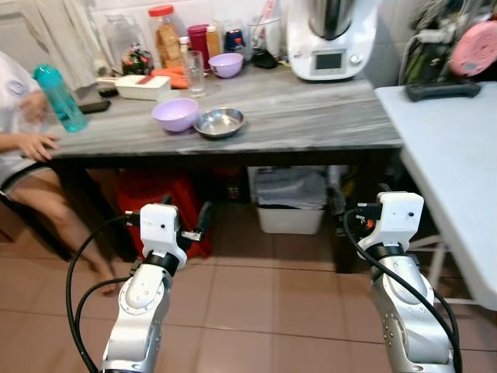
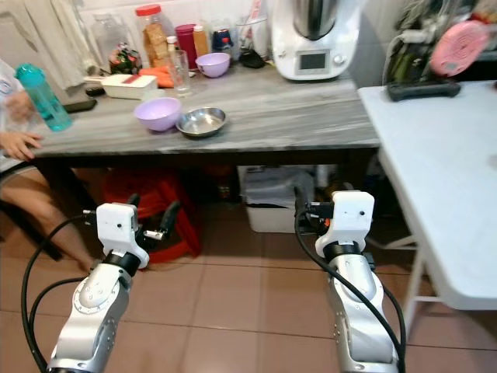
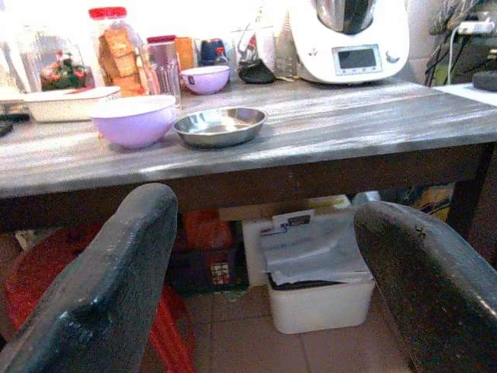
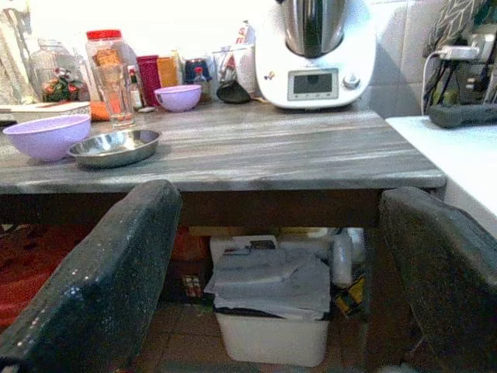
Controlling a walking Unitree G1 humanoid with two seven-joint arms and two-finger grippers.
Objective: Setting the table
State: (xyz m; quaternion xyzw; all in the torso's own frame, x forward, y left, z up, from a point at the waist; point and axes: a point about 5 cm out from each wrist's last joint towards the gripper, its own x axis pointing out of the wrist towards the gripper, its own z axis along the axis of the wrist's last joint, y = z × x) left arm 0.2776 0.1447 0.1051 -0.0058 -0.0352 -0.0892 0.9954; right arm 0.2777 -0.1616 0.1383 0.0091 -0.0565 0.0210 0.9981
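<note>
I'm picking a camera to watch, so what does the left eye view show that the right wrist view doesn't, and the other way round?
Left eye view, not the wrist: a person's hand on the table, a teal bottle, and the left gripper held low. Right wrist view, not the eye: the right gripper close up, jaws open and empty. Both: the purple bowl, steel bowl, white appliance, and bin under the table.

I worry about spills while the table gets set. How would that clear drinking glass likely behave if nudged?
The clear glass stands tall and narrow, so a nudge near its rim would probably tip it rather than slide it. It looks like glass, so likely fragile and smooth to grip. It stands close to the white box, leaving little room for fingers.
</note>
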